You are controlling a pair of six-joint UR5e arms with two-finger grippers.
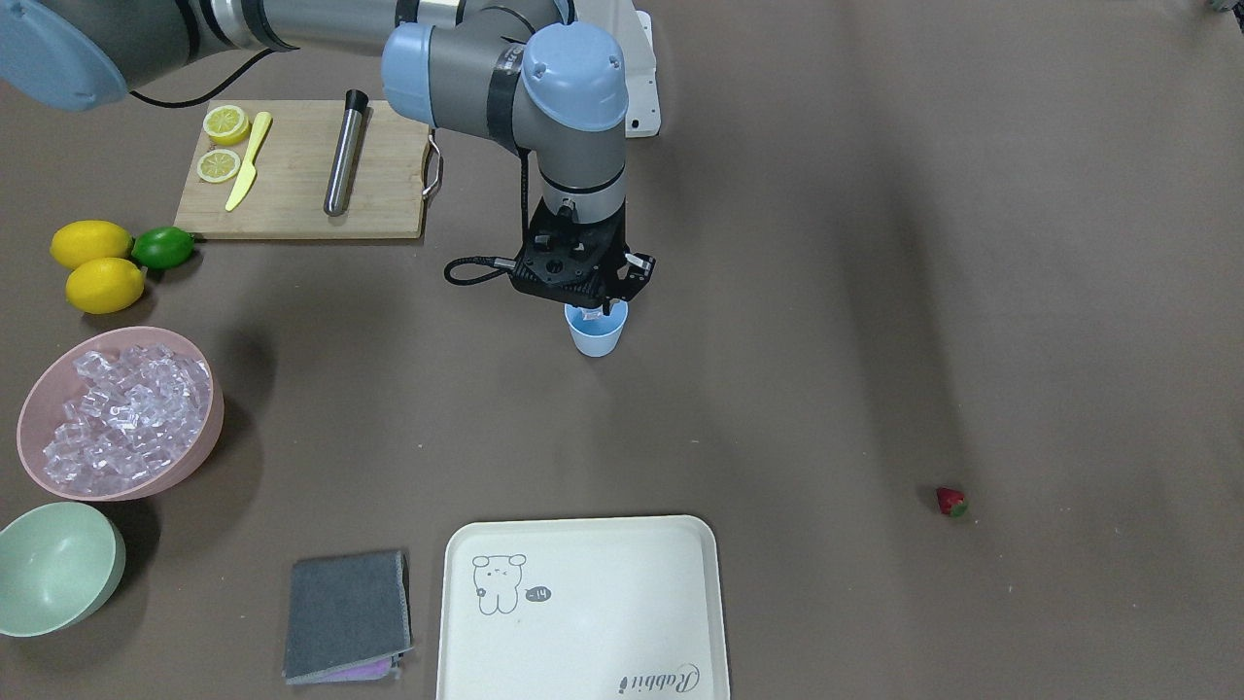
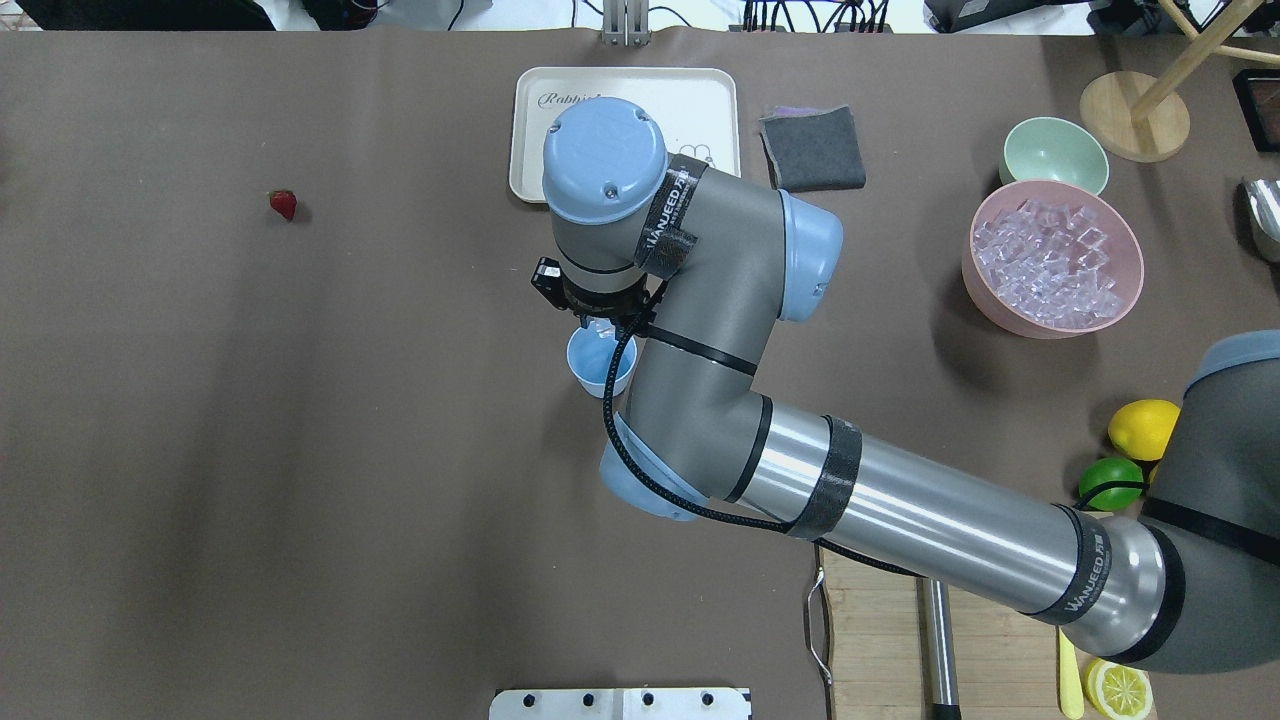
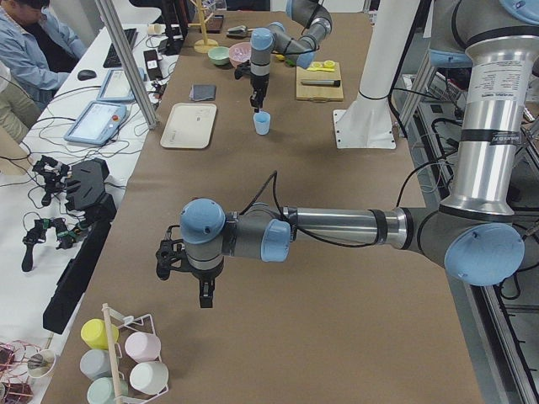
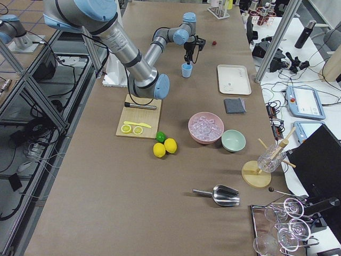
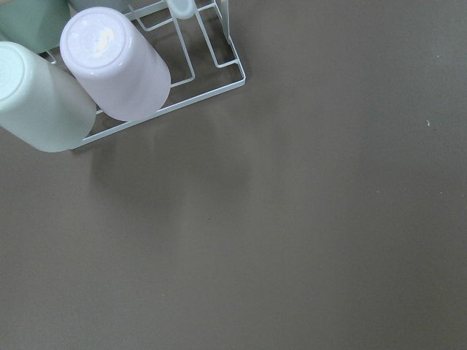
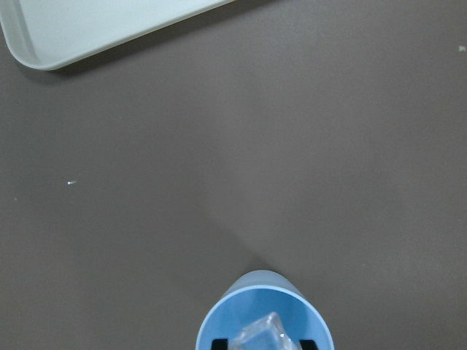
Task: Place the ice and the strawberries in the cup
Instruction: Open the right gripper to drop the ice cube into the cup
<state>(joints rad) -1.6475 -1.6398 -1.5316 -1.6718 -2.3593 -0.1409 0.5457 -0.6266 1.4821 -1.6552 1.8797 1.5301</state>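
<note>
One small light blue plastic cup (image 1: 596, 335) stands upright on the brown table (image 1: 777, 408). Right gripper (image 1: 593, 307) sits directly over its mouth, pinching one clear ice cube (image 6: 263, 334). One pink bowl (image 1: 34, 403) of heaped ice (image 1: 126, 418) is well apart. One red strawberry (image 1: 951, 501) lies far off. Left gripper (image 3: 202, 295): empty.
</note>
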